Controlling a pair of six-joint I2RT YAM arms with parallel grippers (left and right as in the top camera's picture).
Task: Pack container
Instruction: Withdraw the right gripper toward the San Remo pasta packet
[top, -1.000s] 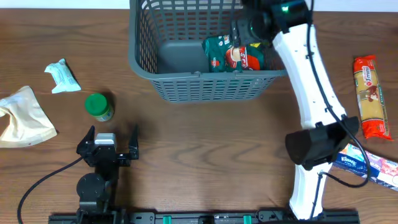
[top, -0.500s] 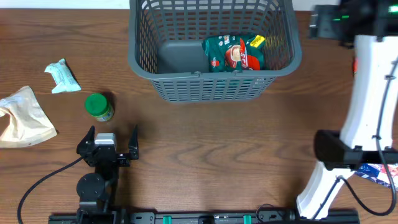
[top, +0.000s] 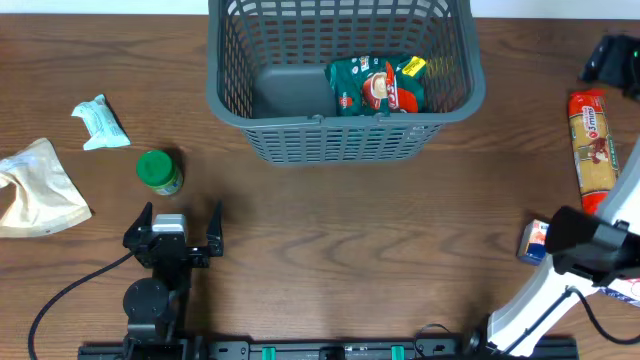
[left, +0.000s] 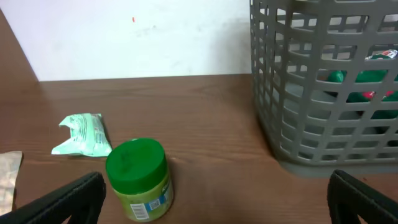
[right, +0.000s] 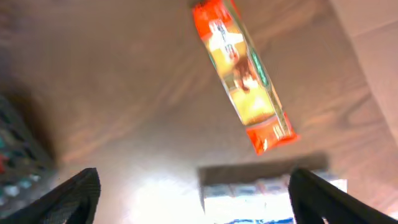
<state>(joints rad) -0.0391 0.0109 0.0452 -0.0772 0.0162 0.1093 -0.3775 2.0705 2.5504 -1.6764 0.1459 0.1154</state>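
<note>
The large grey basket (top: 345, 140) stands at the back middle of the table, with a green and red snack bag (top: 375, 85) lying inside it. The basket also fills the right of the left wrist view (left: 311, 124). My left gripper (top: 172, 232) is open and empty near the front left, just in front of a green-lidded jar (top: 158, 170), which shows between its fingers in the left wrist view (left: 138, 179). My right gripper (top: 612, 62) is open and empty at the far right, above a red and orange pasta packet (top: 592, 150), also in the right wrist view (right: 242, 74).
A pale green tissue pack (top: 100, 122) and a beige bag (top: 40, 188) lie at the left. A blue and white tissue box (top: 535, 240) lies at the right, partly under my right arm, and shows blurred in the right wrist view (right: 267, 193).
My right arm has swung from inside the basket out to the far right above the pasta packet. The snack bag stays in the basket. The left arm has not moved.
</note>
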